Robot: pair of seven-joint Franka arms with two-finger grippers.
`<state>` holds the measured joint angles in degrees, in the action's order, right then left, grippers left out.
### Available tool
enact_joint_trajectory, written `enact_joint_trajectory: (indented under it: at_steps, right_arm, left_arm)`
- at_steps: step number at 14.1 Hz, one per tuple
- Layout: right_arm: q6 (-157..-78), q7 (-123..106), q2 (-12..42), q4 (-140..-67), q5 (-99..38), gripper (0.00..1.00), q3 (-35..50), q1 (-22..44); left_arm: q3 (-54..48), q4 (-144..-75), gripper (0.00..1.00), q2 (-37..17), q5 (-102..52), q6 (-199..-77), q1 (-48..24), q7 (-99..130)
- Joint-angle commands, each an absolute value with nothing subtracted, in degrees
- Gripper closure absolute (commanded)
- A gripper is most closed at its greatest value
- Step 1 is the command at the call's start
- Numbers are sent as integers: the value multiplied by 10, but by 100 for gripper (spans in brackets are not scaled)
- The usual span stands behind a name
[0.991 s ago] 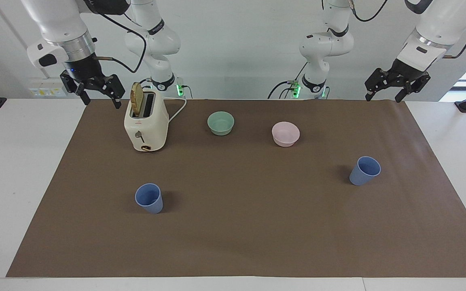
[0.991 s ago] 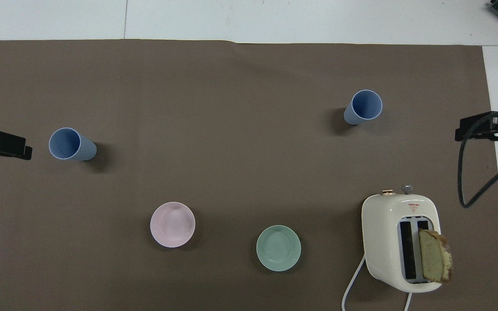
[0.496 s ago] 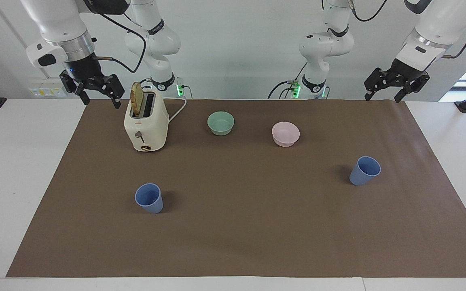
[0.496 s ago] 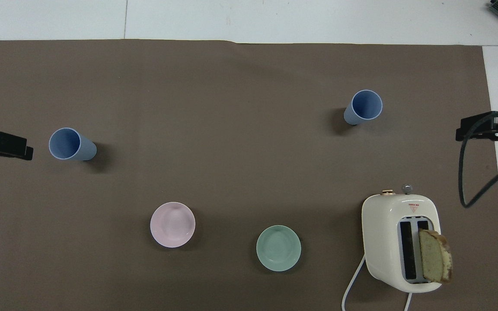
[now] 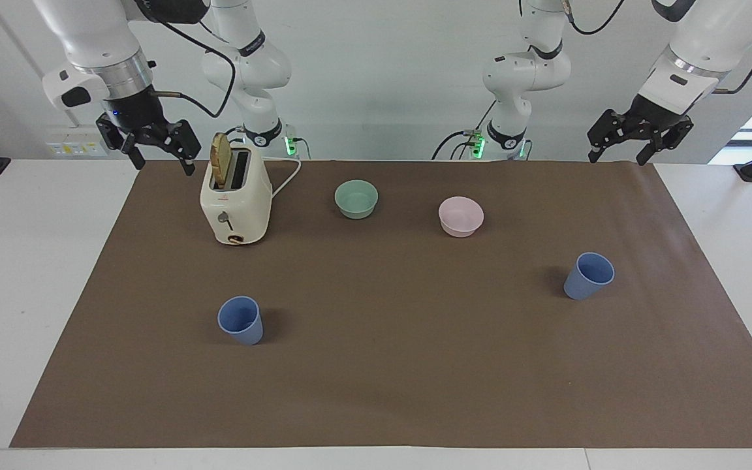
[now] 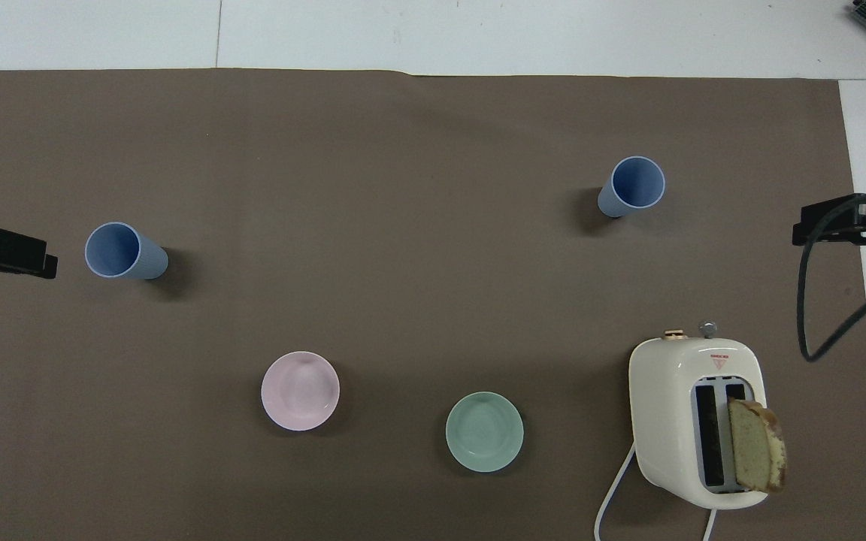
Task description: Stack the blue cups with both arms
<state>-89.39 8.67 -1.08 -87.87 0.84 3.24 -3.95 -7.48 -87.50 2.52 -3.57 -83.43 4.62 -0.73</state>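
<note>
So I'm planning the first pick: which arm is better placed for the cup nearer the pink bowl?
Left. The left claw hangs open over that end of the mat, the blue cup standing on its side of the pink bowl. The right claw waits, open, beside the toaster.

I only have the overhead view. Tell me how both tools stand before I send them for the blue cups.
Observer: The left tool hangs in the air over the edge of the mat at the left arm's end.
Operator: Report the right tool.
Observer: The right tool also hangs raised, beside the toaster and clear of it.
Operator: Give me the fingers on both.
Observer: Both tools have their fingers apart and hold nothing.
</note>
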Motion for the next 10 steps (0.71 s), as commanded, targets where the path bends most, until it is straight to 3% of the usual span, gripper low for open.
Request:
enact_joint_trajectory:
  at_steps: [1, 10]
  right_arm:
    - [-883, 76, -10, -872, 9, 0, 35, -45]
    - [-890, 76, -10, -873, 9, 0, 40, -40]
  left_arm:
    - [-77, -894, 0, 41, -26, -835, 47, -6]
    - [-78, -894, 0, 42, -12, -837, 47, -10]
